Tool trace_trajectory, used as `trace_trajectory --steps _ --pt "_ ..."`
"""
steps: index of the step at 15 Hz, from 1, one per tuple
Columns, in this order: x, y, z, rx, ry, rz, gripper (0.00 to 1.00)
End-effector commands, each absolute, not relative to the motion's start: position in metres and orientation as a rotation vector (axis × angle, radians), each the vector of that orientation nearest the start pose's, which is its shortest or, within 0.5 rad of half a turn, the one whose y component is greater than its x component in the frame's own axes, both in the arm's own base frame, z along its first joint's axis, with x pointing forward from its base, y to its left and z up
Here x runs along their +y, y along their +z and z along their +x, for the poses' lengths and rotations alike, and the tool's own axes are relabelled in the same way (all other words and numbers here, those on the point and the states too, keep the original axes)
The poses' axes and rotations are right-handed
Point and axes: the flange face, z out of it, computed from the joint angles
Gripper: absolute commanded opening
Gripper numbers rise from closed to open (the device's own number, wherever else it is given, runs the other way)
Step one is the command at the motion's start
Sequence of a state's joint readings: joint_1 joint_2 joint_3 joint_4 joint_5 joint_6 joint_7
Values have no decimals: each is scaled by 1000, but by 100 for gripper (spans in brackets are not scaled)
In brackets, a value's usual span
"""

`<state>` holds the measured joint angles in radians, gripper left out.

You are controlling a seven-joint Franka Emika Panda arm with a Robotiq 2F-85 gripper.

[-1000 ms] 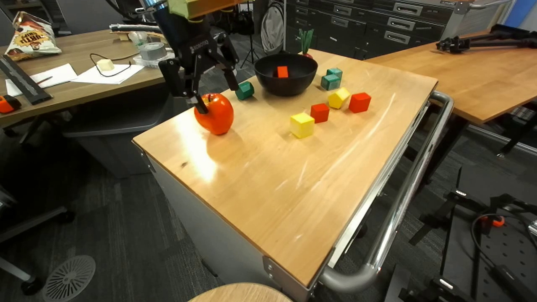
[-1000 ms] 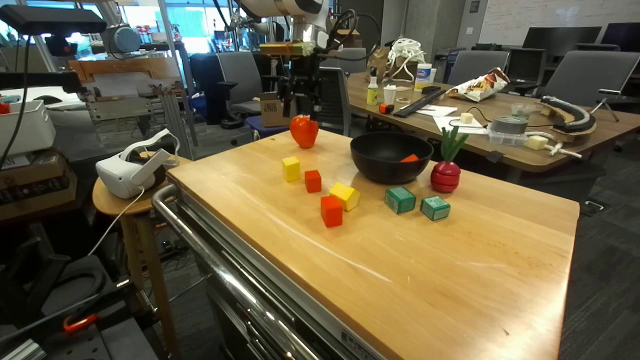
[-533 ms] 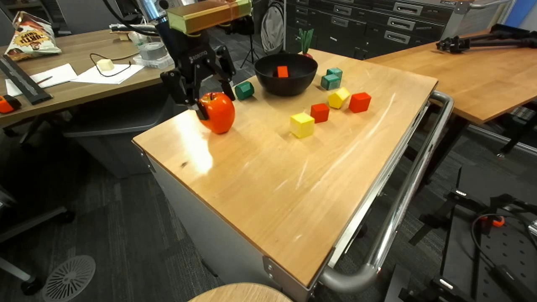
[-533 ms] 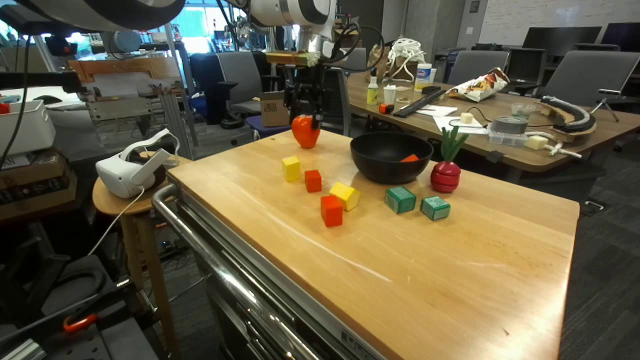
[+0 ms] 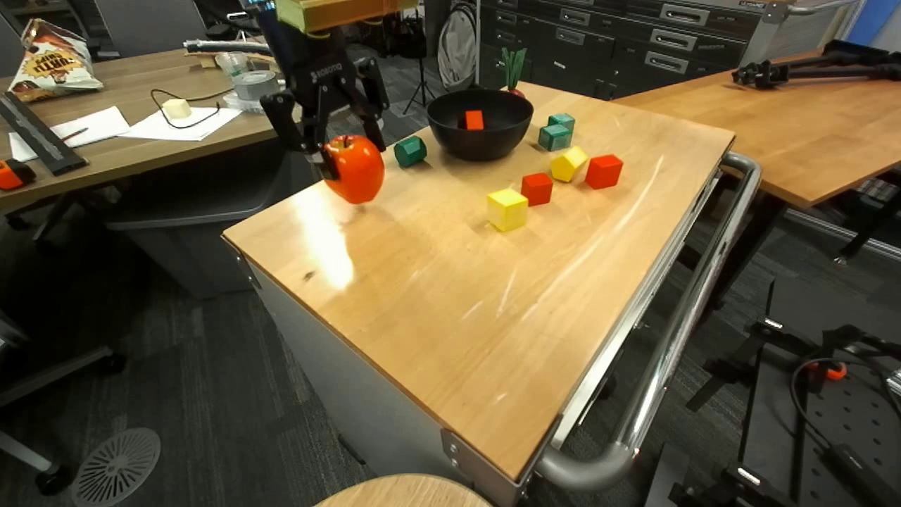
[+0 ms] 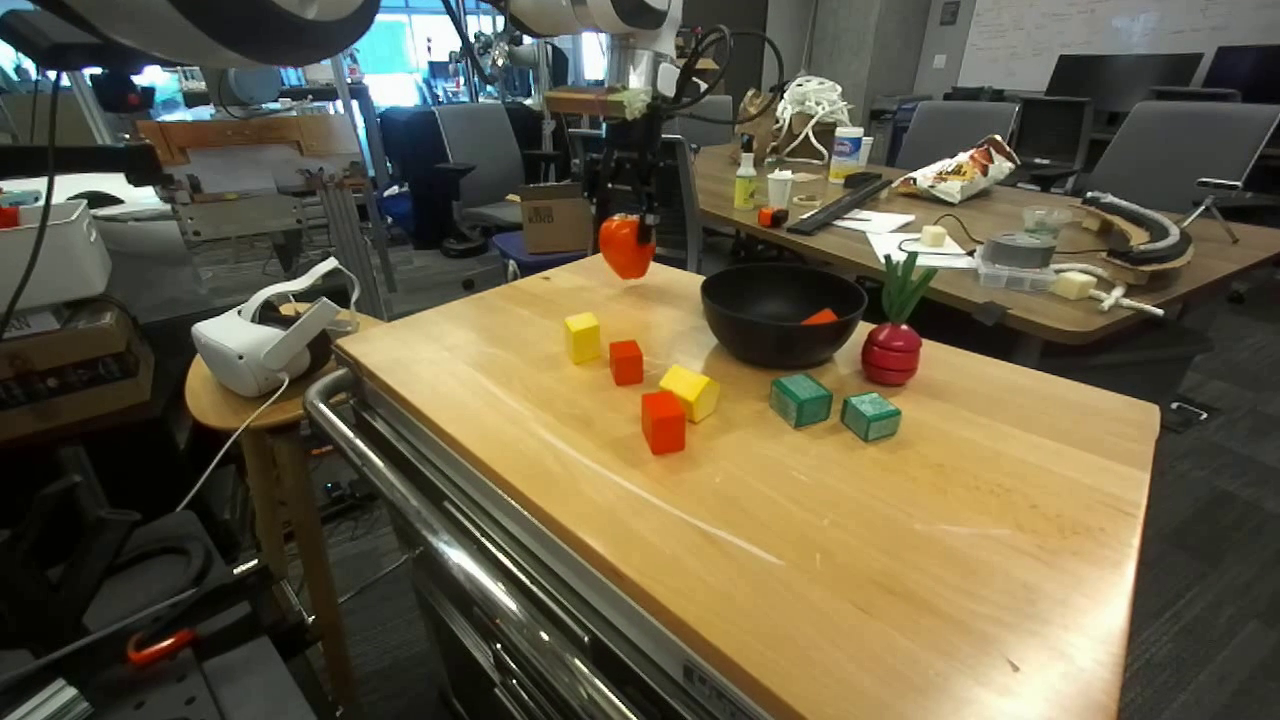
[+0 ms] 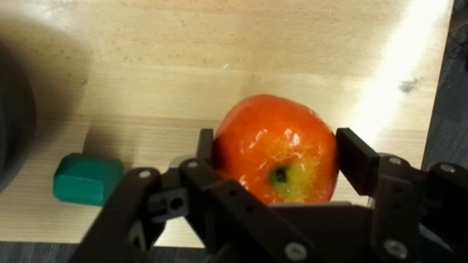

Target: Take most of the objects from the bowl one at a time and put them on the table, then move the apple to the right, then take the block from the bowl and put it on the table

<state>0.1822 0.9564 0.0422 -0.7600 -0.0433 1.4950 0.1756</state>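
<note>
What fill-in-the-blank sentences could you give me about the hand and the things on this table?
The hand grips the ____.
A red block sits inside the black ____.
The table carries ____ yellow blocks.
In the wrist view, the only block showing is coloured ____.

Missing words: apple; bowl; two; green.
</note>
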Motion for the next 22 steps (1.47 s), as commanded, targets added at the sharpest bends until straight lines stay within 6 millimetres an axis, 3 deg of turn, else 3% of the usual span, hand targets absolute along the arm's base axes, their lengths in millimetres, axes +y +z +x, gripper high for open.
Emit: trace_trajectory --steps 1,5,8,12,17,22 --pt "113 430 748 18 122 -3115 55" --pt "53 491 746 233 -129 -3096 55" --pt "0 504 725 483 -93 -3087 55" --pt "-58 489 696 811 16 -2976 55" --pt "-123 464 660 1163 10 -2775 55" --pt "-179 435 606 1504 2 -2577 55"
